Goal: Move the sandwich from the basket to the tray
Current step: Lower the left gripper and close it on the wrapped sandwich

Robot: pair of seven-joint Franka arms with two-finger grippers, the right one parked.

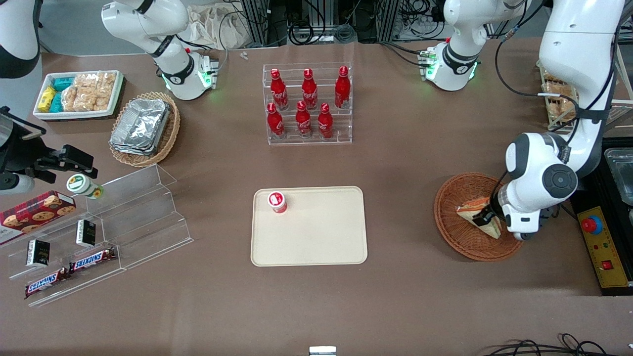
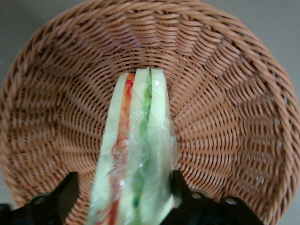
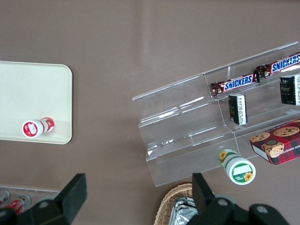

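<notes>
Front view: even, bright overhead light, no hard shadows on the brown counter; soft, short shadows under the tray and the basket. Mild glare on the foil containers and on the clear acrylic steps. White arm shells are near blown out. Focus is sharp across the frame, with slight wide-angle stretch at the corners.

Left wrist view: cool, softer light. The sandwich wrap shows small specular spots; the near end of it is blurred, the basket weave is crisp. The pincer is a dark, underexposed silhouette straddling the sandwich.

Right wrist view: flat light, clean focus, reflections on the acrylic.
</notes>
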